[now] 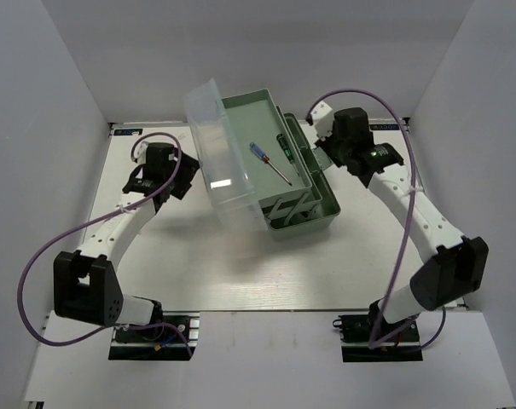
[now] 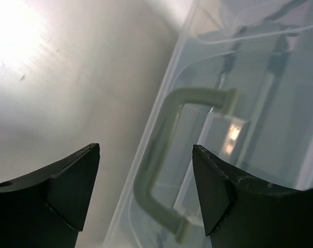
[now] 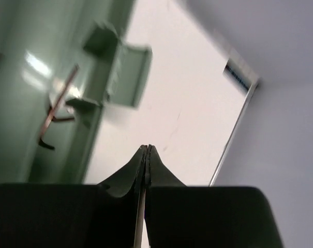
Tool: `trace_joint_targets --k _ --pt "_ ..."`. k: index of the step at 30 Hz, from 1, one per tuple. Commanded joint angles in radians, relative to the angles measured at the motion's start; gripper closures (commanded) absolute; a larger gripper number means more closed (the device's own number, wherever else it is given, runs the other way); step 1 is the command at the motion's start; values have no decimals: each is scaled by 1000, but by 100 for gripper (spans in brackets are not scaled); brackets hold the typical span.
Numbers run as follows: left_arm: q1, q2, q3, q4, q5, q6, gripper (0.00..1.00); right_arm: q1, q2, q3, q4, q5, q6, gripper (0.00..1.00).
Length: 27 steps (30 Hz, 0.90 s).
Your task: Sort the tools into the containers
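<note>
The pale mint-green toolbox (image 1: 324, 209) stands open mid-table, its translucent lid (image 1: 217, 145) tipped up to the left. In its upper tray lie a blue-handled precision screwdriver (image 1: 260, 153) and a dark green-handled one (image 1: 285, 146). My left gripper (image 1: 188, 177) is open beside the lid; the left wrist view shows its jaws (image 2: 146, 155) wide apart in front of the lid's handle (image 2: 161, 150), holding nothing. My right gripper (image 1: 324, 146) is at the box's right end. Its jaws (image 3: 147, 148) are shut and empty over the white table. A thin L-shaped hex key (image 3: 57, 107) lies blurred inside the box.
A side latch (image 3: 126, 66) sticks out from the toolbox wall near the right gripper. The white enclosure walls (image 1: 53, 102) close in the table on the left, the back and the right. Purple cables (image 1: 36, 256) loop off both arms.
</note>
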Motion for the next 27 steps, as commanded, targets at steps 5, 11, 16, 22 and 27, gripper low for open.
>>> trace_joint_targets --k 5,11,16,22,27 --pt "-3 120 222 -10 117 144 18 -209 173 -11 -236 -261 205 100" --pt "-21 286 334 28 267 188 19 -254 321 -14 -265 -653 288 100" --pt "-30 436 462 55 465 211 21 -263 366 42 -282 -895 361 100" --pt "-50 501 541 10 497 271 21 -269 352 29 -261 -957 395 100" --pt "-40 404 488 -40 393 280 21 -283 322 21 -236 -792 404 100"
